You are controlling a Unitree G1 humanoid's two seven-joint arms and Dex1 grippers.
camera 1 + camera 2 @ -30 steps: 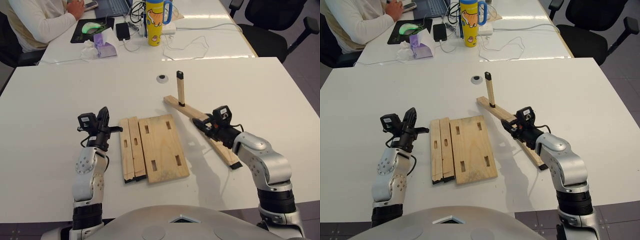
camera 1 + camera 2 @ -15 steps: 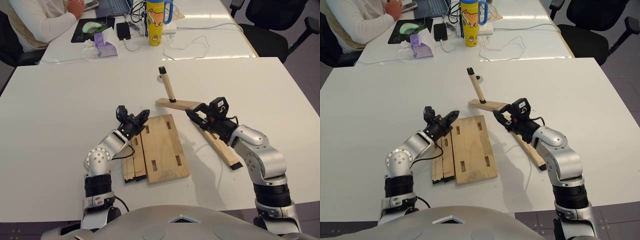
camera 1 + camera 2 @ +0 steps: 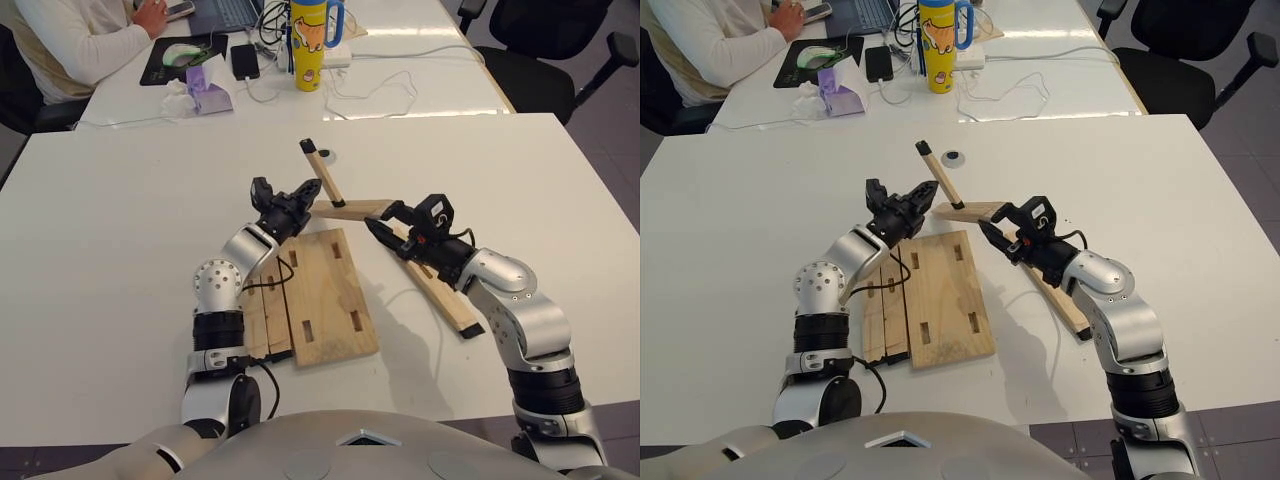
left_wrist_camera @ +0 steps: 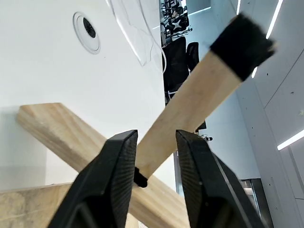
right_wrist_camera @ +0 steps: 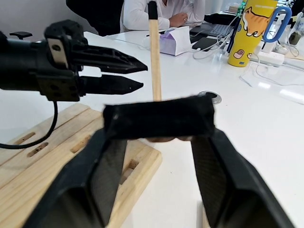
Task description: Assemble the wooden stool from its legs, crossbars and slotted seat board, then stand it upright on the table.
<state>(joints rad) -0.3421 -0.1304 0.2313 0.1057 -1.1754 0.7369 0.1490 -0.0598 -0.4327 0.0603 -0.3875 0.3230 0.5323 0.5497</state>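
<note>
Probably needed to shut the spread left end effector (image 4: 155, 135) squarely on the crossbar (image 3: 323, 175), right end effector (image 3: 380, 220) pinching the leg (image 3: 350, 210).

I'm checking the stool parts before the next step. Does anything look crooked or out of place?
Yes: the thin stick plugged into the short bar leans toward the robot's left instead of standing straight up. The right gripper holds that bar by one end. The seat board lies flat.
</note>
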